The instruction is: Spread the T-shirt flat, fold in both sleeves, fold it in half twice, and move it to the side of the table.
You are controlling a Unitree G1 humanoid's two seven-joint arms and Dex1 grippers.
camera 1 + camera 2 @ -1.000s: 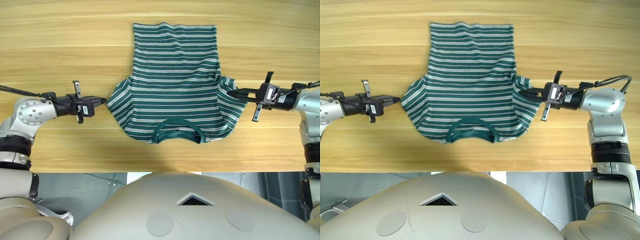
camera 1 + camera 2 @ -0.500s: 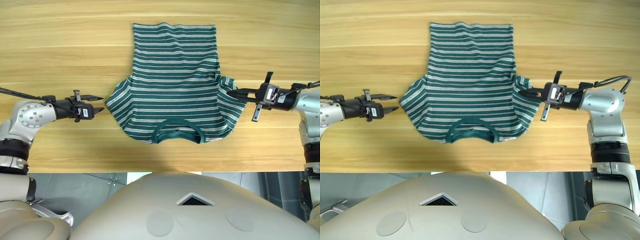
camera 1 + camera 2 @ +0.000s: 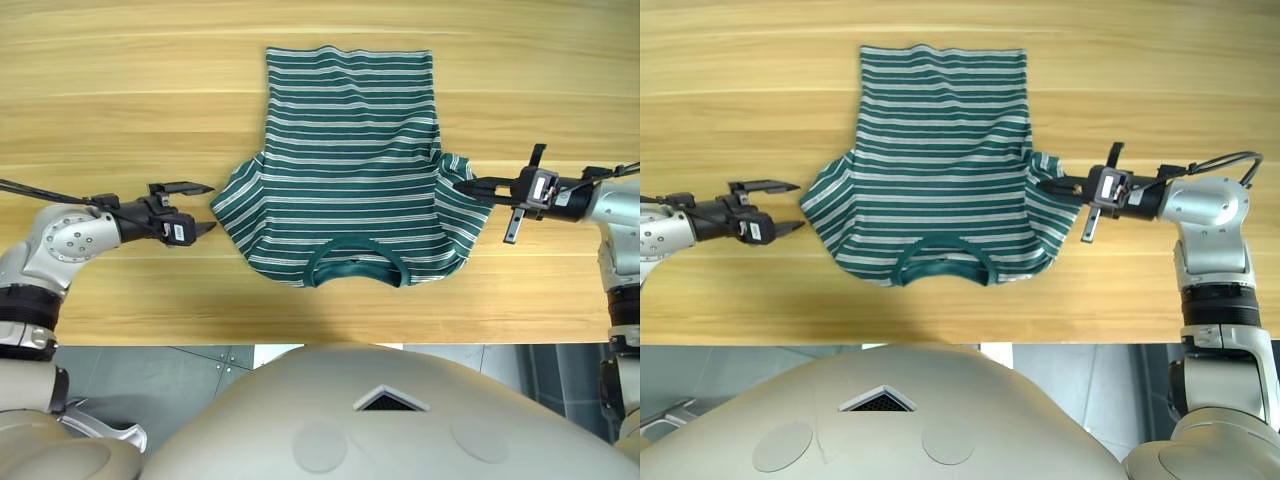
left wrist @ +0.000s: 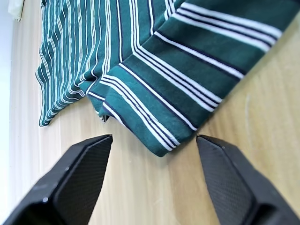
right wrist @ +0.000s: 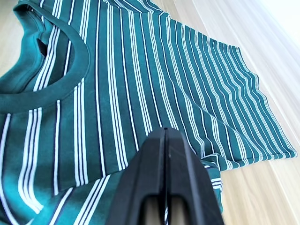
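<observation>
A green T-shirt (image 3: 345, 170) with white stripes lies on the wooden table (image 3: 120, 90), collar toward me and hem at the far side. Its left sleeve (image 3: 235, 195) lies flat, its cuff (image 4: 159, 124) just ahead of my open left gripper (image 3: 208, 207), whose fingers (image 4: 86, 171) straddle bare wood a short way off the cloth. The right sleeve (image 3: 462, 215) is bunched and partly tucked. My right gripper (image 3: 462, 185) is shut with its tip (image 5: 165, 132) above that sleeve's fabric.
Bare wood stretches to both sides of the shirt and behind it. The table's front edge (image 3: 200, 343) runs just below the collar, with grey floor beyond it.
My left gripper went from shut at the left sleeve's edge to open, turning and shifting slightly toward the table's front edge. The right arm and the shirt have stayed put.
</observation>
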